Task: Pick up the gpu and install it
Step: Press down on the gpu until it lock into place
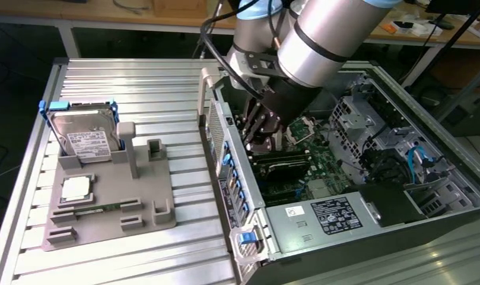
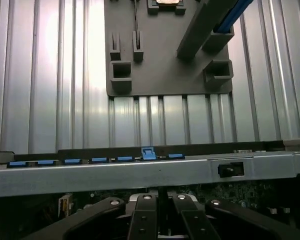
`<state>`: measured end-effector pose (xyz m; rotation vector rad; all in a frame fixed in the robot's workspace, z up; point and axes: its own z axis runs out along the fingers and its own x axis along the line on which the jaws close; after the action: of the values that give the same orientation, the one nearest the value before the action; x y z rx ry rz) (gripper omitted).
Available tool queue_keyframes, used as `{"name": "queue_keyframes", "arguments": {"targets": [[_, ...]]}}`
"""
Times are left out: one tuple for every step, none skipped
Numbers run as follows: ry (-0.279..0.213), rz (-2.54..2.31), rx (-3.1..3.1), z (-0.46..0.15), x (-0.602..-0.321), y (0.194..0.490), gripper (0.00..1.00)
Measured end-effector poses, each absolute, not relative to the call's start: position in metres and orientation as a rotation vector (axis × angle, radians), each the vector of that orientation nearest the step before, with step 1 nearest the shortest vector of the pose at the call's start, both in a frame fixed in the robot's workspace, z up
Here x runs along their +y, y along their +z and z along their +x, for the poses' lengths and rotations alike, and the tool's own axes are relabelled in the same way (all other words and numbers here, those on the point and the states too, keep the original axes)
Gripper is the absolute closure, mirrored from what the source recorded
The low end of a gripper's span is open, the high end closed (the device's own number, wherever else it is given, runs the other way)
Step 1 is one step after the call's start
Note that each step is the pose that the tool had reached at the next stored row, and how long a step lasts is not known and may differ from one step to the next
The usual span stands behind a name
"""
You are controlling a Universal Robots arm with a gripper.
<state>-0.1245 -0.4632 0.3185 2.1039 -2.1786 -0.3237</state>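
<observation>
Green card, the gpu (image 1: 283,161): it is seen on edge inside the open computer case (image 1: 223,136), directly under the hand, with its black cooler face turned outward. It is set low against the motherboard (image 1: 323,157), apparently at a slot; whether it is fully seated cannot be told.
Hand (image 1: 265,141): it is reached down into the case from 12 o'clock in the exterior view. Its fingers are drawn close together and are judged to be clamped on the card's upper edge.
Reason for the grip: the thin card is held by its top edge, probably so that the lower edge is left free to meet the slot and can be pressed straight down.
Grey fixture (image 1: 105,219): it is laid on the ribbed metal worktop (image 1: 145,83), at 9 o'clock of the case, so that parts are kept upright for picking.
Hard drive (image 1: 85,139): it is stood in its blue frame at the fixture's far end, untouched.
Upright holder (image 1: 155,151): it is seen empty beside the drive.
Power supply (image 1: 327,217): it is mounted at 5 o'clock of the card, well apart from the hand.
</observation>
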Motion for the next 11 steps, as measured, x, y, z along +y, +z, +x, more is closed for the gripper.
{"name": "queue_keyframes", "arguments": {"targets": [[-0.321, 2.104, -2.179, -0.124, -0.463, 0.318, 0.81], [-0.320, 2.104, -2.179, -0.124, -0.463, 0.318, 0.81], [-0.319, 2.105, -2.179, -0.123, -0.463, 0.318, 0.81], [-0.318, 2.105, -2.180, -0.122, -0.463, 0.318, 0.81], [-0.317, 2.106, -2.180, -0.120, -0.463, 0.318, 0.81], [-0.315, 2.107, -2.181, -0.119, -0.463, 0.318, 0.81], [-0.312, 2.109, -2.183, -0.117, -0.463, 0.317, 0.81], [-0.309, 2.111, -2.185, -0.115, -0.463, 0.317, 0.81], [-0.306, 2.112, -2.186, -0.113, -0.463, 0.317, 0.81], [-0.303, 2.114, -2.188, -0.111, -0.463, 0.317, 0.81], [-0.299, 2.117, -2.190, -0.109, -0.463, 0.317, 0.81]]}}
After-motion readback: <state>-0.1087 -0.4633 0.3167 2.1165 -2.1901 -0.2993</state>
